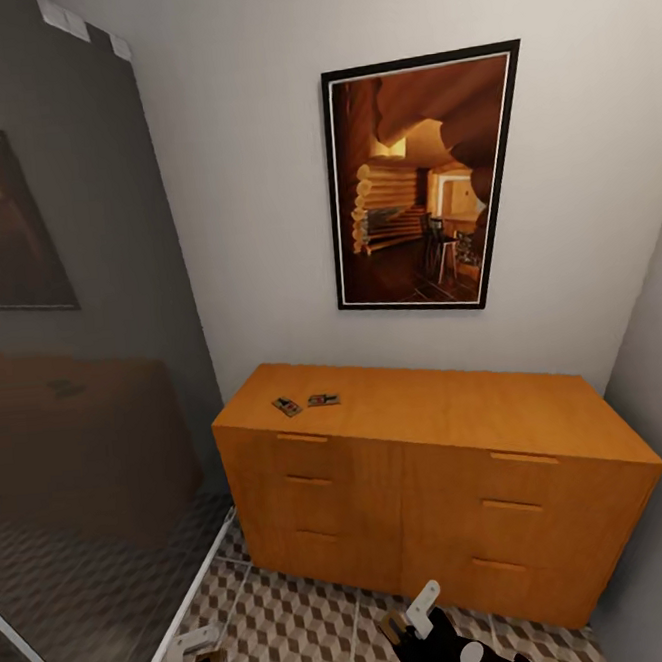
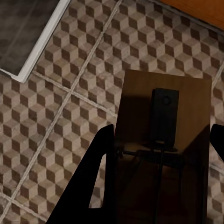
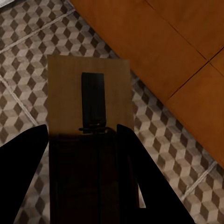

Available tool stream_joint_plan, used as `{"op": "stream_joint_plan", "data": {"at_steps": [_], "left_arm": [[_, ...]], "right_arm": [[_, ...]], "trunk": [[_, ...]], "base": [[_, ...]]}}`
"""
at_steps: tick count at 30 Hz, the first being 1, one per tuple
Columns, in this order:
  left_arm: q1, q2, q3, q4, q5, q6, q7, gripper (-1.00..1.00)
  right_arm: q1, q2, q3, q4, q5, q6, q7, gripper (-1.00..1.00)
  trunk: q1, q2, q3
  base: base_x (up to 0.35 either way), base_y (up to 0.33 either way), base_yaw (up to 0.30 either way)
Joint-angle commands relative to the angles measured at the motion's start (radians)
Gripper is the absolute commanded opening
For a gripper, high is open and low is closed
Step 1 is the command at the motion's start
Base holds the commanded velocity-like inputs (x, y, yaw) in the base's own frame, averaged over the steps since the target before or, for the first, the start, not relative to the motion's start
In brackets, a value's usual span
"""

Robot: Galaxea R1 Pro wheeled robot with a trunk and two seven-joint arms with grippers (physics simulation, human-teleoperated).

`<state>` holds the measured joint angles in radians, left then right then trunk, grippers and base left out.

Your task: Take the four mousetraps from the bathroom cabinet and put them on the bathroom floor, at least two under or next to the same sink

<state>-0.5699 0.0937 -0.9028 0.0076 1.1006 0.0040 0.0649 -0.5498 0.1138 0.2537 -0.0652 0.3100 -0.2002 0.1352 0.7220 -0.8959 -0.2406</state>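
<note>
The left hand (image 2: 158, 154) is clenched on a flat rectangular brown wooden mousetrap (image 2: 161, 116) with a dark metal plate and wire, and the right hand (image 3: 81, 154) is clenched on a second mousetrap of the same make (image 3: 88, 93). Each trap projects forward from between the dark fingers, above the bathroom floor (image 2: 70, 79) of square tiles printed with a brown, beige and white cube pattern. In the head view both hands sit low at the frame's bottom edge, left (image 1: 193, 649) and right (image 1: 416, 615), in front of the low, wide orange-brown wooden cabinet (image 1: 435, 483) with thin bar handles.

Two further small dark-brown mousetraps (image 1: 286, 406) (image 1: 323, 400) lie on the cabinet's top near its front left corner, just beside each other and well apart from both hands, above and beyond them.

Risks, as judged:
- The sink does not appear here, so a release at this spot would likely leave the traps away from it, failing the placement condition.
- Each trap is thin and held at one end only; a swing or a bump against the cabinet front could twist it out of the fingers.
- With both hands occupied, the remaining pair cannot be collected until these two are set down.
</note>
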Motion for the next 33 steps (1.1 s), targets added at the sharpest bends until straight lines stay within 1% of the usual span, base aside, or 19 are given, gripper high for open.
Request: {"op": "stream_joint_plan", "data": {"at_steps": [1,17,33], "left_arm": [[-0.001,0.0,-0.008,0.0,0.005,0.001,0.004,-1.0],[0.015,-0.002,-0.008,0.0,0.005,-0.002,0.003,-1.0],[0.016,-0.002,-0.008,0.0,0.005,-0.004,0.003,-1.0]], "right_arm": [[-0.001,0.0,0.001,0.001,0.004,-0.003,0.001,-1.0],[0.007,0.0,0.001,0.003,0.001,-0.002,-0.005,-1.0],[0.008,0.0,0.001,0.004,0.002,-0.002,-0.005,-1.0]], "trunk": [[0.0,-0.001,-0.002],[0.0,-0.001,-0.025],[0.0,-0.001,-0.049]], "base": [[0.0,0.0,0.036],[0.0,0.0,0.081],[0.0,0.0,0.087]]}}
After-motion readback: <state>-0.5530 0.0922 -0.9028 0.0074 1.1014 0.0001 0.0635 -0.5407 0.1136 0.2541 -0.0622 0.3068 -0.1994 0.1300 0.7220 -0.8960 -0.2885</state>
